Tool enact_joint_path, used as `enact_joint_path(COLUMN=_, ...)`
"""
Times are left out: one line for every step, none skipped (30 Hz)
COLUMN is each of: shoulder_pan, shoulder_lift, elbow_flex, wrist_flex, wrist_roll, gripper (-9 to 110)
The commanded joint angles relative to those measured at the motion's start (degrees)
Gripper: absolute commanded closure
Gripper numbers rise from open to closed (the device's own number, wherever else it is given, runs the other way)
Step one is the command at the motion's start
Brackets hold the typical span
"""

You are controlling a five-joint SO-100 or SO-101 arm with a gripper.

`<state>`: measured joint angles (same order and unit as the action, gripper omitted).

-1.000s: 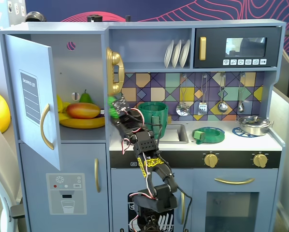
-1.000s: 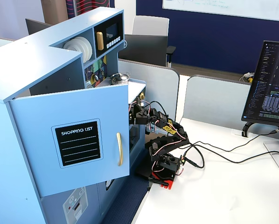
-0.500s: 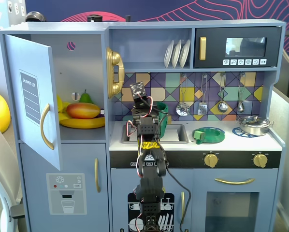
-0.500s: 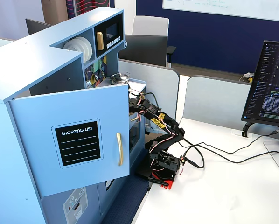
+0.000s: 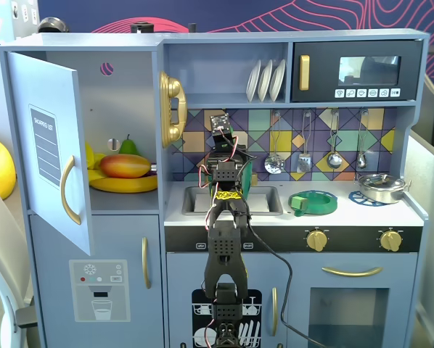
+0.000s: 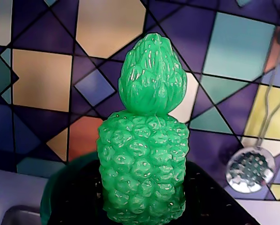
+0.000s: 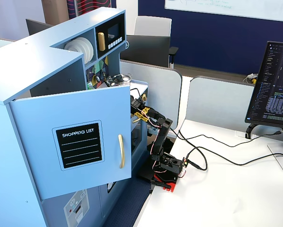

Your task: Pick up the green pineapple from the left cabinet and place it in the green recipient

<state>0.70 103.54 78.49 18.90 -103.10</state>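
- The gripper (image 5: 224,139), swung in the last second from the cabinet (image 5: 123,123) mouth to the sink side, grips the pineapple (image 6: 144,154) upright in the wrist view.
- The carry looks nearly done: the pot's (image 6: 53,187) dark mouth lies right below the fruit; release remains.
- The pot looks empty; the cabinet keeps its mango (image 5: 125,166), bananas (image 5: 123,185) and pear (image 5: 128,146).

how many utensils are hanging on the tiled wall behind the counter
4 show in a fixed view: a slotted spoon, a spatula, a ladle and another spoon, in a row right of the arm. The arm could hide more.
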Motion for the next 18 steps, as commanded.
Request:
enact_joint_path(shoulder_pan=-1.49, shoulder_lift=-2.02, elbow_flex=-6.50, wrist_flex=-3.34, wrist_roll=-0.26, gripper=101)
enact_joint_path(shoulder_pan=-1.58, shoulder_lift=-2.37, elbow_flex=-6.94, wrist_flex=-3.25, wrist_roll=-0.26, gripper=101)
enact_joint_path(shoulder_pan=-1.67, shoulder_lift=-2.64, elbow_flex=-7.29, wrist_flex=-3.16, wrist_roll=-0.26, gripper=101)
enact_joint_path(shoulder_pan=-1.76, shoulder_lift=-2.99, elbow_flex=-7.56, wrist_flex=-3.16, wrist_roll=-0.35, gripper=101)
enact_joint_path(shoulder_pan=-1.85, shoulder_lift=-3.16, elbow_flex=-7.82, wrist_flex=-3.16, wrist_roll=-0.35, gripper=101)
enact_joint_path(shoulder_pan=-1.93, shoulder_lift=-3.34, elbow_flex=-8.00, wrist_flex=-3.16, wrist_roll=0.00, gripper=95)
enact_joint_path(shoulder_pan=-1.93, shoulder_lift=-3.52, elbow_flex=-8.00, wrist_flex=-3.25, wrist_roll=0.44, gripper=90)
enact_joint_path(shoulder_pan=-1.93, shoulder_lift=-3.60, elbow_flex=-8.00, wrist_flex=-3.43, wrist_roll=0.62, gripper=87)
enact_joint_path(shoulder_pan=-2.02, shoulder_lift=-3.78, elbow_flex=-8.00, wrist_flex=-3.96, wrist_roll=0.97, gripper=84)
enact_joint_path(shoulder_pan=-2.02, shoulder_lift=-3.78, elbow_flex=-8.00, wrist_flex=-3.96, wrist_roll=1.05, gripper=81)
enact_joint_path(shoulder_pan=-2.02, shoulder_lift=-3.78, elbow_flex=-8.00, wrist_flex=-3.96, wrist_roll=1.05, gripper=78)
enact_joint_path(shoulder_pan=-1.93, shoulder_lift=-3.78, elbow_flex=-8.00, wrist_flex=-3.96, wrist_roll=1.05, gripper=76)
enact_joint_path(shoulder_pan=-1.85, shoulder_lift=-3.78, elbow_flex=-8.00, wrist_flex=-3.96, wrist_roll=0.88, gripper=75)
enact_joint_path(shoulder_pan=-1.76, shoulder_lift=-3.69, elbow_flex=-7.82, wrist_flex=-3.96, wrist_roll=0.53, gripper=75)
enact_joint_path(shoulder_pan=-1.58, shoulder_lift=-3.60, elbow_flex=-7.82, wrist_flex=-3.96, wrist_roll=0.44, gripper=74)
enact_joint_path(shoulder_pan=-1.49, shoulder_lift=-3.52, elbow_flex=-7.82, wrist_flex=-3.78, wrist_roll=0.26, gripper=74)
enact_joint_path(shoulder_pan=-1.32, shoulder_lift=-3.34, elbow_flex=-7.56, wrist_flex=-3.78, wrist_roll=0.00, gripper=74)
enact_joint_path(shoulder_pan=-1.23, shoulder_lift=-3.34, elbow_flex=-7.47, wrist_flex=-3.87, wrist_roll=0.00, gripper=74)
